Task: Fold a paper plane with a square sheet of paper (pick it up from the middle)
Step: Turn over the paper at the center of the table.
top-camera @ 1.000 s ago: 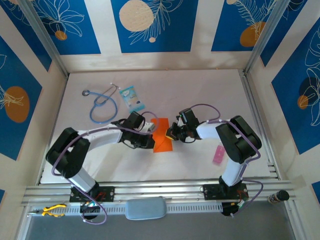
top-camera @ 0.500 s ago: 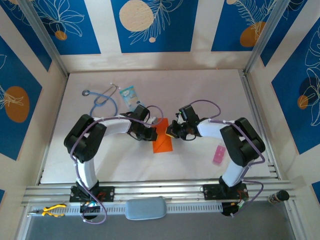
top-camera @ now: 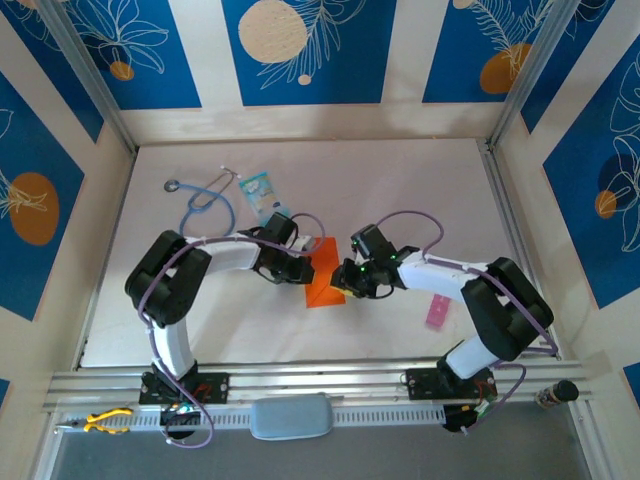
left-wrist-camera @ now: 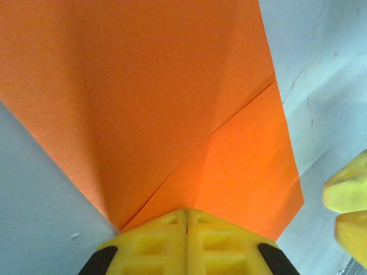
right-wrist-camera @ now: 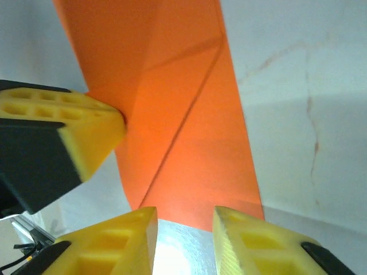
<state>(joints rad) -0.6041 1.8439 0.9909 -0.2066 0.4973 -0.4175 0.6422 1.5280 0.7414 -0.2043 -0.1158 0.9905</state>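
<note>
Orange sheet (top-camera: 325, 288), diagonal creases in, lies mid-tabletop (top-camera: 400, 190) between arms. Left gripper (left-wrist-camera: 186, 216): jaws together, tips pressing on sheet's edge, likely anchoring it against sliding. Right gripper (right-wrist-camera: 184, 213): jaws apart at another edge, nothing clamped, probably placed to take next flap.

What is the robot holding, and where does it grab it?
The left tool pinches the paper at its folded edge. The right tool is open, holding nothing.
</note>
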